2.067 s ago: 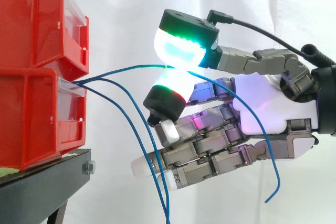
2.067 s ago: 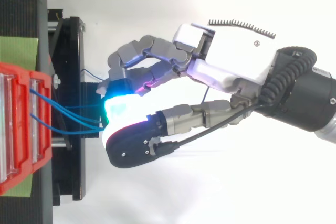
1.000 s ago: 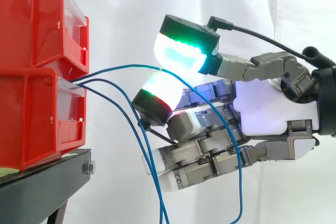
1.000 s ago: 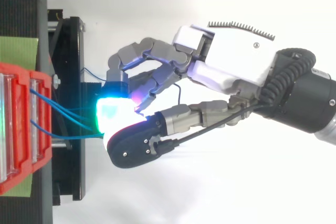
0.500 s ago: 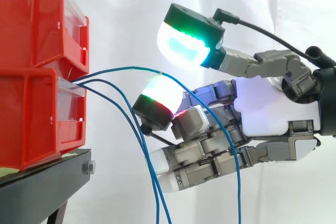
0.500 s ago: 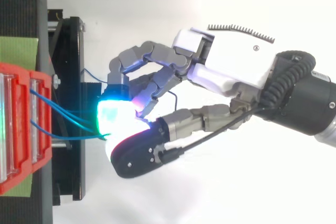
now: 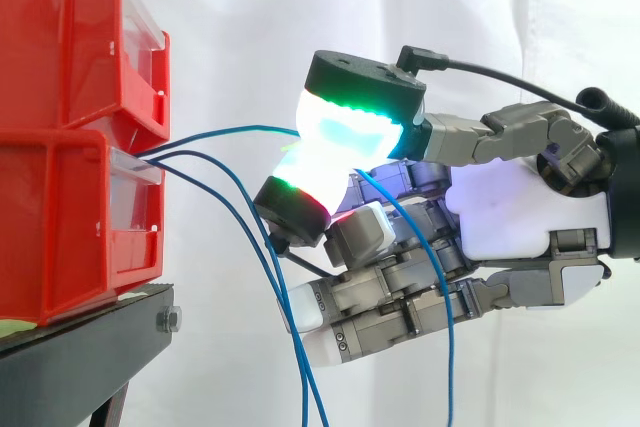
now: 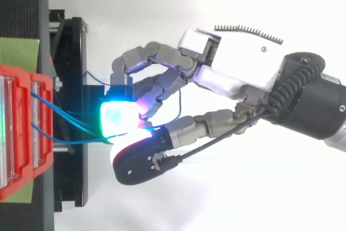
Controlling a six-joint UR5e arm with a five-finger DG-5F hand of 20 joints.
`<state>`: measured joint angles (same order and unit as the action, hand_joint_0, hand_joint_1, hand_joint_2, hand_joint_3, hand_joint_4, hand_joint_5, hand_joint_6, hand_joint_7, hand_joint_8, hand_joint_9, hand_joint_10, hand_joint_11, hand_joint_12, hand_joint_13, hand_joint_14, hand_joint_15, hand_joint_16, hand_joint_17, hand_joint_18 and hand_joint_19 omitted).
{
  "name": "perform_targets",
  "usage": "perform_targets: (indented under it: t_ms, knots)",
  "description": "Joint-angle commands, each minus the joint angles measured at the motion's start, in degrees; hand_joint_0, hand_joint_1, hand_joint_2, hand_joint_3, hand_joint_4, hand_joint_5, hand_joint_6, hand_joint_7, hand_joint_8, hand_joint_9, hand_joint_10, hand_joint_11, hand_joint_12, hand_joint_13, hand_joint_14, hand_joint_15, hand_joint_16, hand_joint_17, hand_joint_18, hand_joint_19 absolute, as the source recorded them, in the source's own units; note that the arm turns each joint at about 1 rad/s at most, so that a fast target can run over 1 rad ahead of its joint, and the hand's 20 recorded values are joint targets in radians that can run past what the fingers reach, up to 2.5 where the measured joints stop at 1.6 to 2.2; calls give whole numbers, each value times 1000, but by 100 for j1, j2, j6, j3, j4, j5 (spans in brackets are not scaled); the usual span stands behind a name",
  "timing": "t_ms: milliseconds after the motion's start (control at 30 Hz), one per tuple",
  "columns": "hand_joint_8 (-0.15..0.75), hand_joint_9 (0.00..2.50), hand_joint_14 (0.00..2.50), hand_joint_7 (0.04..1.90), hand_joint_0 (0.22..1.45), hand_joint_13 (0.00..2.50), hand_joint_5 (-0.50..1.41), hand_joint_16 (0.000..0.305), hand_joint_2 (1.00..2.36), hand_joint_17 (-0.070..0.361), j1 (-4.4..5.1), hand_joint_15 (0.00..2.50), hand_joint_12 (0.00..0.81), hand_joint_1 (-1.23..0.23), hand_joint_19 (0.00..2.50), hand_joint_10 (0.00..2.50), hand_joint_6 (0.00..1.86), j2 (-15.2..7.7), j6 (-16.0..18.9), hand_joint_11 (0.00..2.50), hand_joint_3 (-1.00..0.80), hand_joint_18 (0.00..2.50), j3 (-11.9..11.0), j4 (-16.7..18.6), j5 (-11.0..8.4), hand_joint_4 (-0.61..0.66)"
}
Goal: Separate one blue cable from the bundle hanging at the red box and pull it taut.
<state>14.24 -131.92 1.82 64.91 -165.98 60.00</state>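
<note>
Side view: robot hand (image 7: 520, 207) pinched the top blue cable (image 7: 230, 130) between glowing pads (image 7: 350, 132), near the red box (image 7: 70, 217); other cables (image 7: 195, 152) hung below. Separation looked done. Next move probably calls for drawing away to tauten it.

A white curtain (image 7: 250, 17) hangs behind everything, falling in soft vertical folds, lit bright and even. At the lower left is a black stand (image 7: 70, 367) with a silver bolt (image 7: 168, 320) in its edge. From above, a green mat (image 8: 19, 52) lies on its dark ribbed top.
</note>
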Motion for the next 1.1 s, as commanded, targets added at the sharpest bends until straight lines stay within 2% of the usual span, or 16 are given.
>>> perform_targets:
  t_ms: [0,100,300,467,500,900,967,1067]
  knots:
    - [351,1097,16,1229,618,778,-143,33,1009,74,0,486,326,-640,234,5,861,-1,3,1253,-355,555,4,4,3,183]
    - [353,1091,16,1231,612,763,-141,33,1009,75,9,484,325,-575,241,6,853,-1,-6,1236,-362,545,4,4,-6,183]
    - [351,1084,17,1249,611,750,-137,34,1010,76,9,475,328,-562,252,7,842,-1,3,1233,-361,531,4,-5,3,189]
    - [351,1085,15,1265,594,748,-134,34,1006,76,9,477,330,-644,240,6,837,-1,3,1228,-402,531,-4,-5,-6,200]
    - [358,1081,15,1268,573,749,-133,34,1001,77,9,479,334,-667,238,6,836,-1,3,1223,-473,534,4,4,-6,204]
    - [388,1094,14,1269,480,765,-125,40,1000,89,9,462,357,-665,214,4,832,-1,-6,1205,-500,574,4,-5,3,220]
    - [386,1093,14,1260,479,764,-125,40,1000,89,9,469,356,-669,211,4,832,-1,-6,1204,-500,577,4,-5,-6,220]
    - [364,1077,15,1291,541,747,-125,36,1000,81,9,463,338,-683,234,5,826,-1,-6,1210,-500,546,-4,-5,-6,209]
